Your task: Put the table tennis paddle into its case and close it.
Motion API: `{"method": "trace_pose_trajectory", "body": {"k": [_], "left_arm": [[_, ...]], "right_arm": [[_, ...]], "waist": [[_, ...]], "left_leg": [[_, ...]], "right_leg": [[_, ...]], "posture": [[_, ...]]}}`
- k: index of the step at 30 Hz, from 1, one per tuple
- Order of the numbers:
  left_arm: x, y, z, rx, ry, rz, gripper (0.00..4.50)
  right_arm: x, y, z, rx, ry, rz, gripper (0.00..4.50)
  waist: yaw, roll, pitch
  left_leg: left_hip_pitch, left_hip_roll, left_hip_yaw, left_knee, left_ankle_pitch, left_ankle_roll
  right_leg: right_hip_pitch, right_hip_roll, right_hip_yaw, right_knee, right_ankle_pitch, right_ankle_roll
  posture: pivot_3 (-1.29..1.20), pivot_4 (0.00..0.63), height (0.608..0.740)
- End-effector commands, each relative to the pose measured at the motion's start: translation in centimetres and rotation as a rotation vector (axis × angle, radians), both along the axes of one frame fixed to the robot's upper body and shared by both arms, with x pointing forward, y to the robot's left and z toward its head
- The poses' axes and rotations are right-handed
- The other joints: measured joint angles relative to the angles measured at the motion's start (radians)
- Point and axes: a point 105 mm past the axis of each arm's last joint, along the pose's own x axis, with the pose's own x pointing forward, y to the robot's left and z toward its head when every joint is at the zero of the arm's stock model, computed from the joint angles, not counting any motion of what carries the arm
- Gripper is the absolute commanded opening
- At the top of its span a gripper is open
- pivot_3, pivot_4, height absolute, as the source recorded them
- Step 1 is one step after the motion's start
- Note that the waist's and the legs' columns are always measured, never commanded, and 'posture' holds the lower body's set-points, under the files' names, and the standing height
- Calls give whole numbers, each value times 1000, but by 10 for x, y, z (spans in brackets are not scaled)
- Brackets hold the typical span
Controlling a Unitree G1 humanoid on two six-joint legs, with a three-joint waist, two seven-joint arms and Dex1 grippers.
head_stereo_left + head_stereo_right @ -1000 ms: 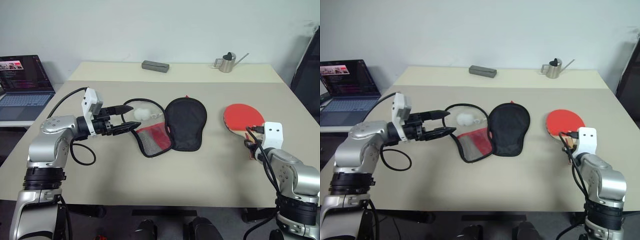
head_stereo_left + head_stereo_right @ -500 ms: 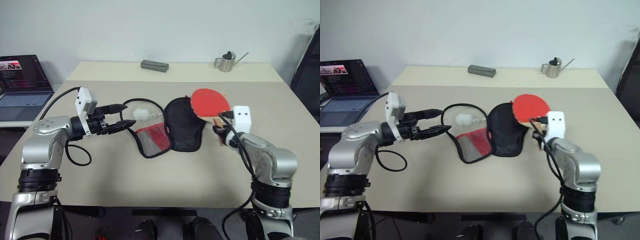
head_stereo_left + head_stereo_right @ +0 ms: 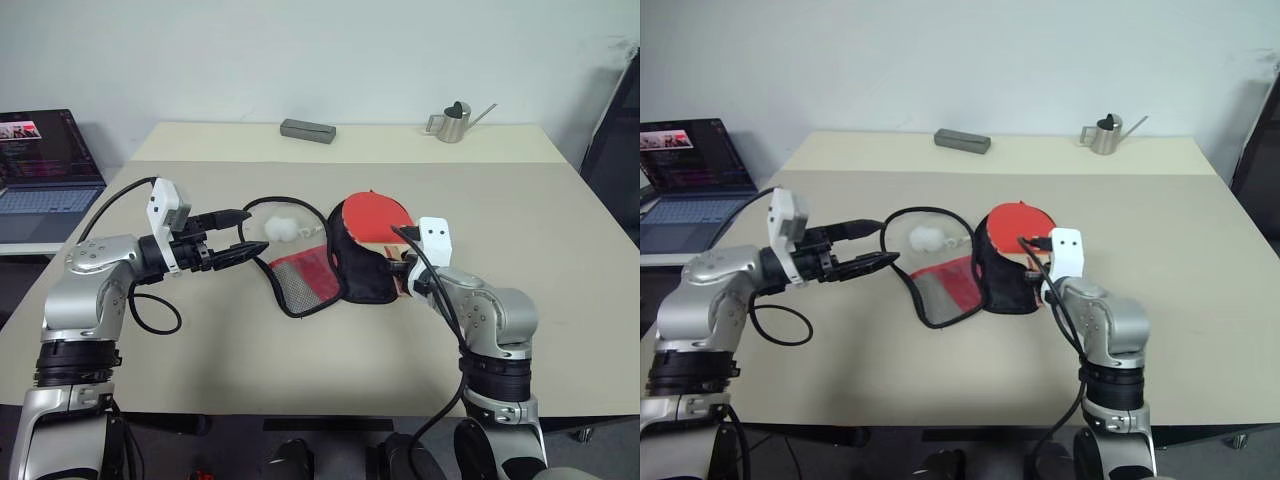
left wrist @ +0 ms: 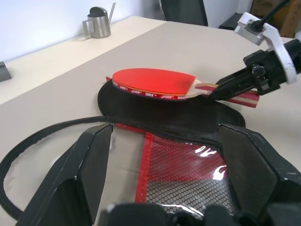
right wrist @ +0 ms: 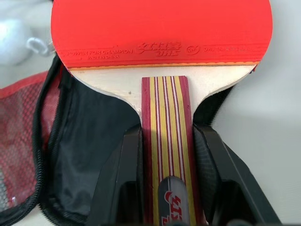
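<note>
Paddle [image 3: 372,214] sat clamped by its handle in the right tool [image 3: 403,272], held flat over the open case [image 3: 345,258] at centre frame for insertion; left tool [image 3: 243,240] waited wide, empty.

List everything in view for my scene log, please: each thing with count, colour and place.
paddle: 1, red face, striped wooden handle, held above the case
case: 1, black, with a red mesh flap lying open, mid-table
pom-pom: 1, white, on the table behind the mesh flap
block: 1, grey, far side of the table
watering can: 1, metal, far right corner
laptop: 1, dark, open, on a surface left of the table
table: 1, beige
left gripper: 1, black, open, left of the case
right gripper: 1, black, shut on the paddle handle
</note>
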Motion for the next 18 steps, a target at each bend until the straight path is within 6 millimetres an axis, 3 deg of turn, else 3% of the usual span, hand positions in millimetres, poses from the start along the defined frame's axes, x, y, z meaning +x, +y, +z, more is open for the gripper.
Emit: {"method": "trace_pose_trajectory", "body": {"k": [1,18], "left_arm": [[-1,5,9,4,-49,11,3896],[0,-4,10,0,-65,2,3896]], "right_arm": [[3,11,21,6,-78,25,1092],[13,16,8,-73,-85,42,1092]], "waist": [[1,0,0],[0,0,0]], "left_leg": [[0,0,0,0,0,0],[0,1,1,-1,0,0]], "right_leg": [[0,0,0,0,0,0],[-1,0,0,0,0,0]], "posture": [[0,150,740],[0,150,740]]}}
